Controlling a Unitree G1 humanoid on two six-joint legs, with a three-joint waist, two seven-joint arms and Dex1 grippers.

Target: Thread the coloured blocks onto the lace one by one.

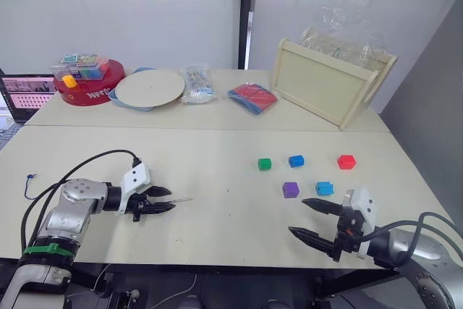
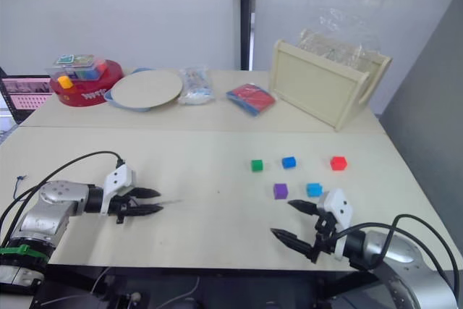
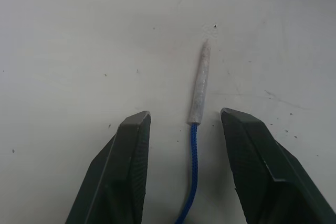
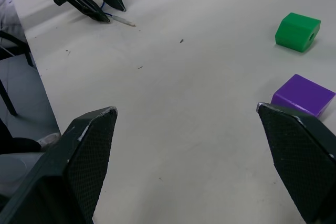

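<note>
The lace's pale stiff tip [image 3: 201,85] lies flat on the table, its dark-blue cord [image 3: 191,177] running back between the fingers of my left gripper [image 1: 171,200]. That gripper is open, with a gap on each side of the cord. Five coloured blocks sit right of centre: green [image 1: 265,164], blue [image 1: 296,161], red [image 1: 346,161], purple [image 1: 291,189] and cyan [image 1: 325,188]. My right gripper [image 1: 298,216] stands wide open and empty, just in front of the purple and cyan blocks. The right wrist view shows the green block [image 4: 297,31] and the purple block [image 4: 303,94].
On the far table stand a red round tub [image 1: 87,85] with toys on top, a white plate [image 1: 150,87], a clear packet [image 1: 197,83], a red-and-blue packet [image 1: 253,97] and a tilted wooden tray [image 1: 325,81]. A short bit of blue cord [image 1: 29,177] lies near the left edge.
</note>
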